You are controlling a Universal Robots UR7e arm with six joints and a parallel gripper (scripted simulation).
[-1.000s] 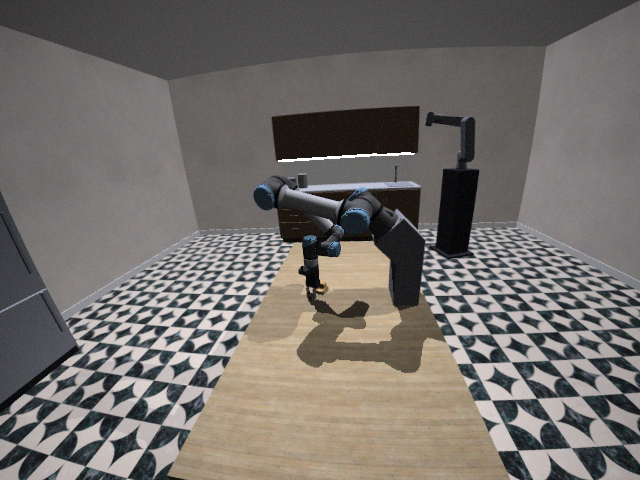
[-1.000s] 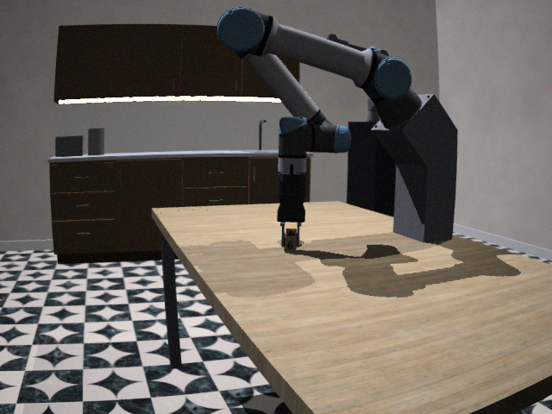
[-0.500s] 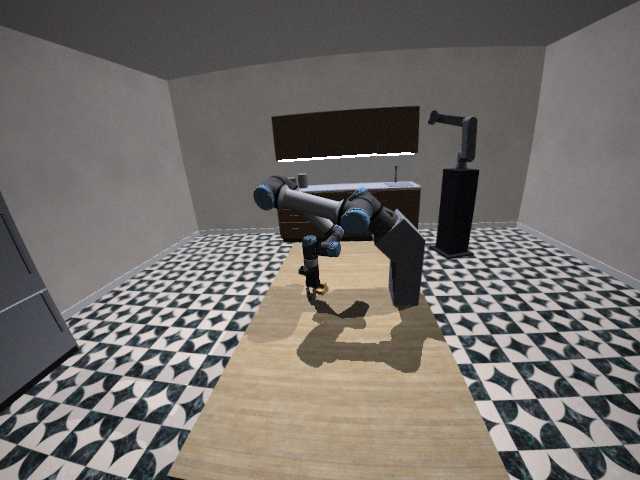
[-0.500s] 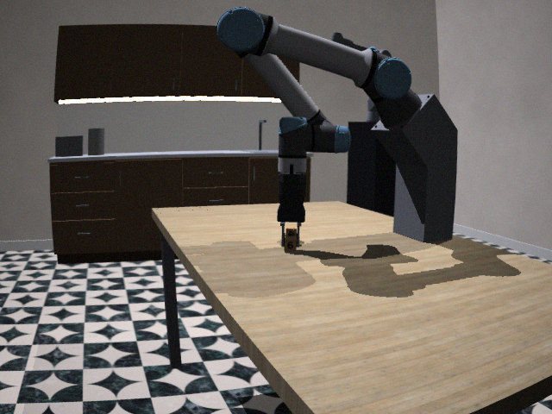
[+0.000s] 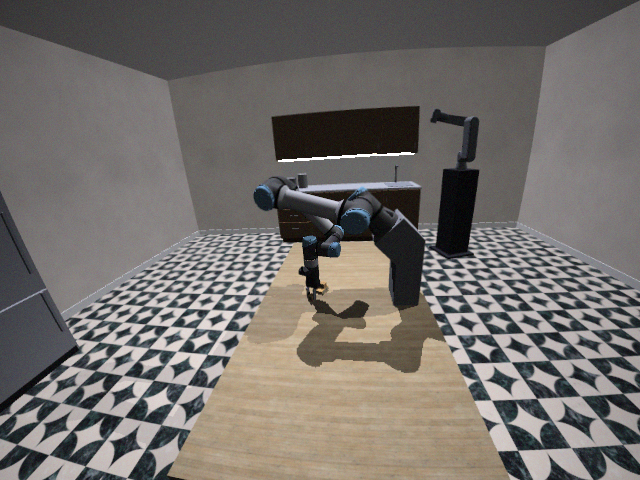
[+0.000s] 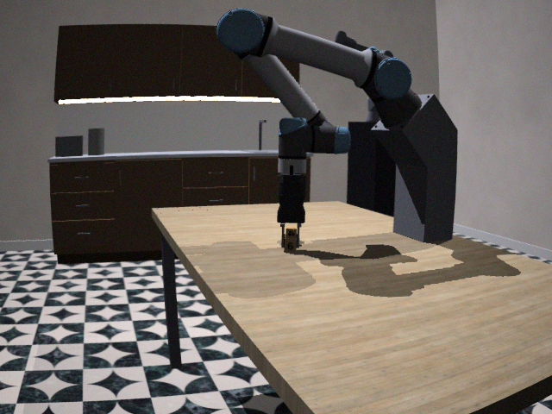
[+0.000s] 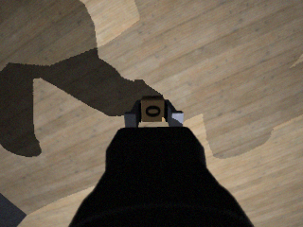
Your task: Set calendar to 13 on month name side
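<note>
Left to right across the tabletop (image 5: 336,428) (image 6: 379,321) (image 7: 237,61), the gripper (image 5: 311,295) (image 6: 291,238) (image 7: 152,106) comes first, pointing down near the left edge, toward the far-left corner. Its two fingers are closed on one wooden cube (image 6: 291,245) (image 7: 152,110). Only the wrist view shows that cube's top, a 0 turned sideways; only the exterior view shows its front digit, a 6 or a 9. Above that digit, the exterior view also has a sideways digit, apparently a 4, on a second face (image 6: 291,232); the wrist view shows just the one cube. Just right of the fingers, the top view shows a small orange-yellow shape (image 5: 322,288); whether it is tray, cube or both, I cannot tell. Farther right, one grey pedestal (image 5: 405,268) (image 6: 439,187) stands by the right edge. Two arms are visible in the top view, the second arm (image 5: 470,139) beyond the right edge.
</note>
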